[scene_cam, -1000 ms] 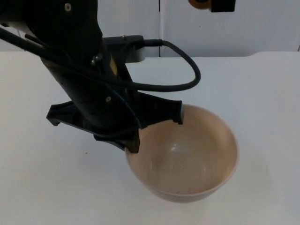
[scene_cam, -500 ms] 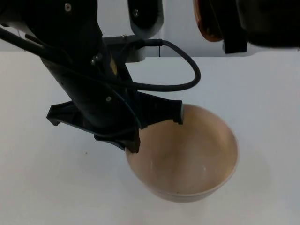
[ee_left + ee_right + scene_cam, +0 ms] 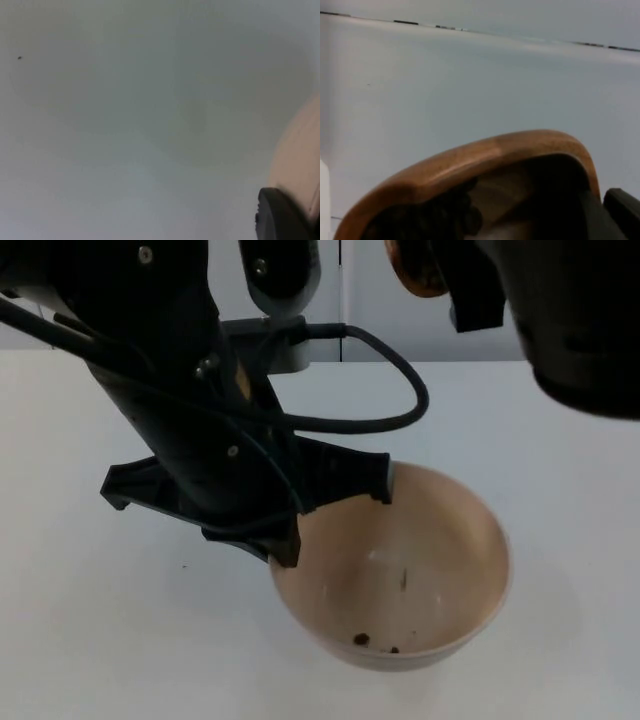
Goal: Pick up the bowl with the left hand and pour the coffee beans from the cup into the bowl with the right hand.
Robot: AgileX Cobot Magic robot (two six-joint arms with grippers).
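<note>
From above, the left gripper [image 3: 330, 515] clamps the beige bowl [image 3: 400, 570] by its rim, beans [image 3: 362, 639] inside, while the right gripper's [image 3: 620, 210] wrist view shows it pinching the wooden cup [image 3: 480, 165].

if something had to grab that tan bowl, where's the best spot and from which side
Take the bowl by its thin rim, one finger inside the wall and one outside, coming from its far-left side. The left claw grips there now. The open round shape offers no handle, and that side leaves the mouth free under the wooden cup held by the right claw.
</note>
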